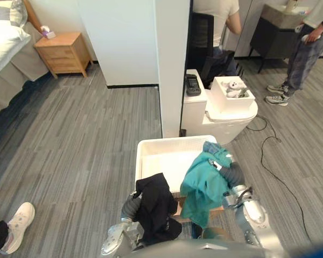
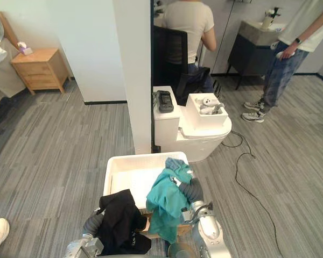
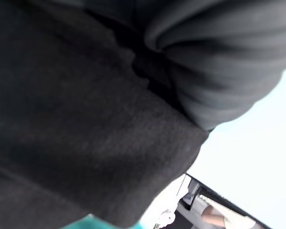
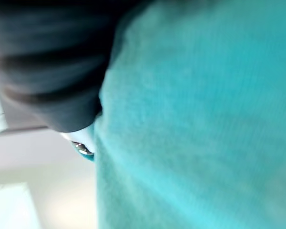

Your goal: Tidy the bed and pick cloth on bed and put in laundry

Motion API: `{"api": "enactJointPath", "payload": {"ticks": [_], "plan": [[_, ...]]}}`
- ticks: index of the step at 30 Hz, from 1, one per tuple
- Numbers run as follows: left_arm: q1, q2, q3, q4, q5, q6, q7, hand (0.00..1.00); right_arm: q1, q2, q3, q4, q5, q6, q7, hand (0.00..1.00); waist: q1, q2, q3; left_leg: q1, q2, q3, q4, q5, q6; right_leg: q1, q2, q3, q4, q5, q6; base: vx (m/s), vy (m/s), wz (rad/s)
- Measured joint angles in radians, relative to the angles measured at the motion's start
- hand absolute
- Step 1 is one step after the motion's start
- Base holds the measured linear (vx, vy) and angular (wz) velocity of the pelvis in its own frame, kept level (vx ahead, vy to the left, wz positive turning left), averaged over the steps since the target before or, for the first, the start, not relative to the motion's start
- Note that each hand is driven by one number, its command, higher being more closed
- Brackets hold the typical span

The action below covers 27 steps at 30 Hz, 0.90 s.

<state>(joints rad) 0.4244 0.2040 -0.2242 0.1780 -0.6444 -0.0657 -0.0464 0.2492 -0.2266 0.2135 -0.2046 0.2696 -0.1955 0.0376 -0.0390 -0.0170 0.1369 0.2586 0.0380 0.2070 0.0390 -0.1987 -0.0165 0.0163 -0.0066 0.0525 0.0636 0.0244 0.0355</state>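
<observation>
Standing over the laundry basket point(image 1: 167, 142), both arms loaded.

My left hand point(image 1: 131, 205) carries the black cloth point(image 1: 156, 207). It is draped right over the hand and hangs straight down past it, so I cannot tell how far that hand is closed. Its wrist view gives me dark fabric against the ribbed cover and nothing of the grip.

My right hand point(image 1: 232, 173) carries the teal cloth point(image 1: 204, 185). Same trouble here: the cloth lies bunched over the top of the hand and falls in a long fold below it, so the grip is hidden.

The bed point(image 1: 5, 48) is well away, ahead and off to my left. Neither cloth is on it now, and neither is in the basket yet.

What the next move turns on, as I judge it:
- The open basket lies just ahead of and below both hands, its long side running across in front of me.
- Both cloths hang with their long axis vertical, lower ends at the near rim — outside it, I think, not inside.
- The right hand is the farther forward, by the basket's right wall, so it is nearer the opening.
- The left hand sits back at the near rim and has more reach to make.

A drop from here risks cloth sliding down outside the near wall — carry forward first.
</observation>
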Motion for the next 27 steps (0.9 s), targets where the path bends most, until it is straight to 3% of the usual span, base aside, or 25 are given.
{"api": "enactJointPath", "payload": {"ticks": [4,7,11,14,18,22,27], "plan": [[-0.003,-0.002,-0.005,-0.004,0.0,0.021,0.001,1.0,-0.102,-0.057,-0.059,-0.068,-0.005,0.026,0.001,1.0,0.003,-0.017,-0.012,-0.004,0.001,0.0,-0.002,0.003,-0.001,0.02,0.0,0.0,-0.051,0.031,0.004,-0.01,0.001,-0.01],[-0.013,-0.007,-0.009,-0.004,0.001,0.021,0.001,1.0,-0.205,-0.114,-0.099,-0.111,0.015,0.074,0.008,1.0,0.005,-0.017,-0.018,-0.016,0.0,0.0,-0.003,0.008,0.003,0.028,-0.002,-0.001,-0.088,0.057,0.001,0.02,0.024,0.04],[-0.039,-0.023,-0.009,-0.004,0.002,0.021,0.002,1.0,-0.354,-0.153,-0.112,-0.119,0.057,0.179,0.019,1.0,0.023,-0.017,-0.023,-0.018,0.0,-0.001,0.0,0.016,0.009,0.032,-0.005,-0.011,-0.101,0.068,0.002,0.04,0.027,0.03],[-0.057,-0.036,-0.011,-0.004,0.002,0.021,0.002,1.0,-0.418,-0.153,-0.097,-0.117,0.082,0.261,0.019,1.0,0.033,-0.017,-0.025,-0.017,-0.004,-0.016,0.0,0.017,0.01,0.042,-0.012,-0.024,-0.109,0.068,0.002,0.02,0.021,0.14],[-0.056,-0.035,-0.01,-0.004,0.002,0.034,0.002,1.0,-0.489,-0.153,-0.008,-0.064,0.083,0.334,0.007,1.0,0.043,-0.018,-0.027,-0.017,-0.008,-0.035,-0.002,0.019,0.014,0.058,-0.02,-0.043,-0.125,0.07,0.005,-0.02,0.008,0.16],[-0.06,-0.027,-0.009,-0.004,0.003,0.043,0.003,1.0,-0.545,-0.123,0.104,0.049,0.083,0.386,-0.032,1.0,0.06,-0.019,-0.027,-0.042,-0.012,-0.059,-0.008,0.026,0.017,0.051,-0.027,-0.063,-0.14,0.073,0.006,-0.03,-0.014,0.19],[-0.102,-0.021,-0.003,-0.009,0.003,0.043,0.012,1.0,-0.562,-0.022,0.166,0.195,0.084,0.398,-0.121,1.0,0.092,-0.028,-0.015,-0.118,-0.019,-0.078,-0.022,0.049,0.014,-0.014,-0.035,-0.076,-0.155,0.088,0.004,-0.01,-0.025,0.09]]}}
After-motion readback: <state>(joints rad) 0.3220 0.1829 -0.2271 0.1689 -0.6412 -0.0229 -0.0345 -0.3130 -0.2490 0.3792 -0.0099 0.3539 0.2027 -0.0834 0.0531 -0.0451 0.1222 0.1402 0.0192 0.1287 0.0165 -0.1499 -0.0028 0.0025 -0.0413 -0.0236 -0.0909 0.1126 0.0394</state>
